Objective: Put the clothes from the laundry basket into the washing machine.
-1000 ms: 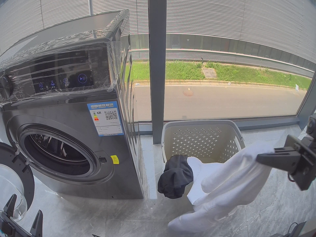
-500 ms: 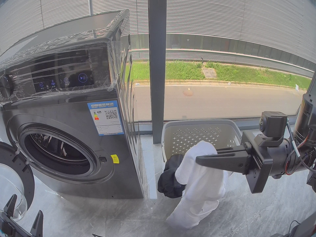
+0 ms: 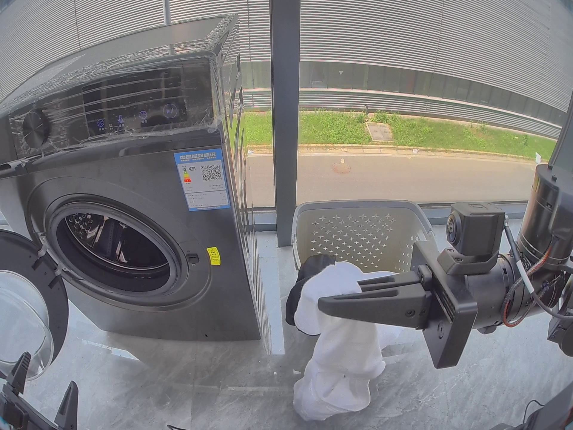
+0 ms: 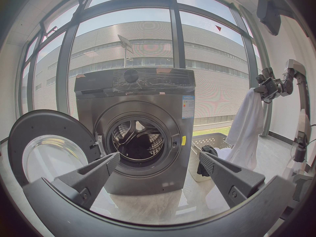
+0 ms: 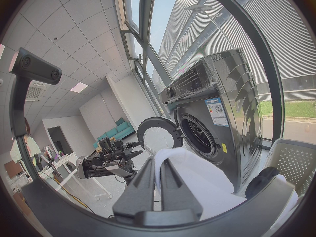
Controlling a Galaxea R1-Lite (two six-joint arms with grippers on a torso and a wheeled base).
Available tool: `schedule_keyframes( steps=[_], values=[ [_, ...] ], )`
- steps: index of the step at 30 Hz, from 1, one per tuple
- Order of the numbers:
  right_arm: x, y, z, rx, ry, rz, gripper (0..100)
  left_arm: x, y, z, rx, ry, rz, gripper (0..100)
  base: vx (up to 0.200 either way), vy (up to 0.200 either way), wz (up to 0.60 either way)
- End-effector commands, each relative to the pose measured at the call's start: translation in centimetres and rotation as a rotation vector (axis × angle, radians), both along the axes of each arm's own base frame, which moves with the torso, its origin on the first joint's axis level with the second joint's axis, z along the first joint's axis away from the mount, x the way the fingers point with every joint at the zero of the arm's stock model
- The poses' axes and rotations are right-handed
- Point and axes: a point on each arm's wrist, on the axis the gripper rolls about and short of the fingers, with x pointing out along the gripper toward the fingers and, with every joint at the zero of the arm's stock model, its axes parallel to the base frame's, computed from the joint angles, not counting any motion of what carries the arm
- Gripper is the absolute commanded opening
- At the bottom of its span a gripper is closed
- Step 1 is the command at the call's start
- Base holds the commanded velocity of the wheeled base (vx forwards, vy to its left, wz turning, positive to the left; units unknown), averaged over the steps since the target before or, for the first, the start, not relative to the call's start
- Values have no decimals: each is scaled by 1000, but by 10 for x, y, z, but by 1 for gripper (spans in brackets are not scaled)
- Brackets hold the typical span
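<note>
The grey washing machine (image 3: 137, 168) stands on the left with its round door (image 3: 27, 306) swung open and the drum opening (image 3: 113, 249) dark. To its right is the white laundry basket (image 3: 358, 228), with a dark garment (image 3: 296, 294) draped over its near rim. My right gripper (image 3: 325, 303) is shut on a white garment (image 3: 340, 347), which hangs in front of the basket above the floor. The same grip shows in the right wrist view (image 5: 158, 163). My left gripper (image 4: 158, 158) is open, low and facing the drum (image 4: 136, 142).
A dark window post (image 3: 285, 103) rises between the washer and the basket. Glass windows run behind both. The open door juts out on the washer's left side. Pale marble floor (image 3: 179, 383) lies bare in front of the machine.
My right gripper has carried the white garment left, from the basket's right side to its front near the washer. The head camera shifted a little. The left gripper kept still.
</note>
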Motion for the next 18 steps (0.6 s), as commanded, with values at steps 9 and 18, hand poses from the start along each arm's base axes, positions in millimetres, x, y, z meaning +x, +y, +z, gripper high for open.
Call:
schedule_keyframes(
  steps=[9, 18],
  values=[
    [-10, -5, 11, 33, -32, -21, 0, 0, 0, -5, -16, 1, 4, 100, 0, 0, 0],
    [-10, -5, 11, 31, -34, -38, 0, -5, -2, 15, 84, -147, -62, 100, 0, 0, 0]
  ],
)
